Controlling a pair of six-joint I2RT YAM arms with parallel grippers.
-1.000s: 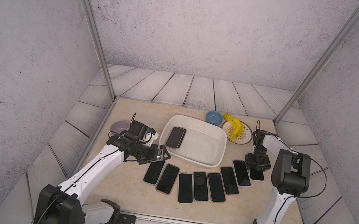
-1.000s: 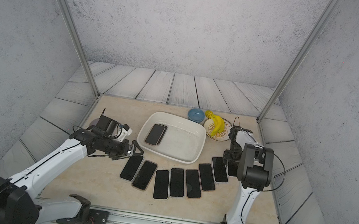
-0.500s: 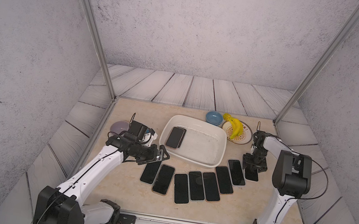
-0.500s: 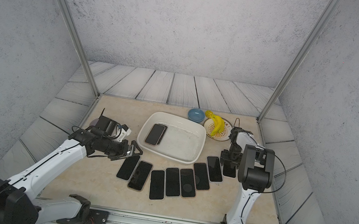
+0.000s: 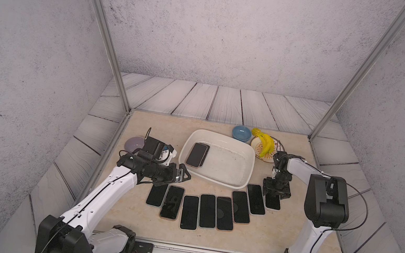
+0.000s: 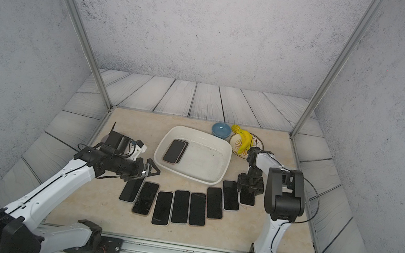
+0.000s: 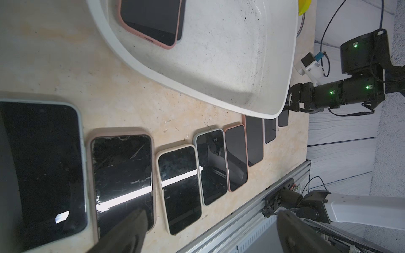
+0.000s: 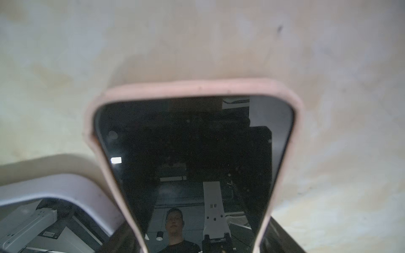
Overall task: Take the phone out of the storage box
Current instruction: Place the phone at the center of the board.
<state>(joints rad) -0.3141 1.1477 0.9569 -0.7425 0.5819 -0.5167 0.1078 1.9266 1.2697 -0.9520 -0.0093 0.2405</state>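
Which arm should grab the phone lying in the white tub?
Left. The left gripper is open and empty beside the storage box end where the phone lies; the right gripper grips the end phone of the row.

No readable txt/labels; plate (image 5: 256,147) print prob. just pattern.

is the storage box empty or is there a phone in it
Not empty: a pink-cased phone lies on top of another phone inside the storage box, at the left arm's end; the rest is bare.
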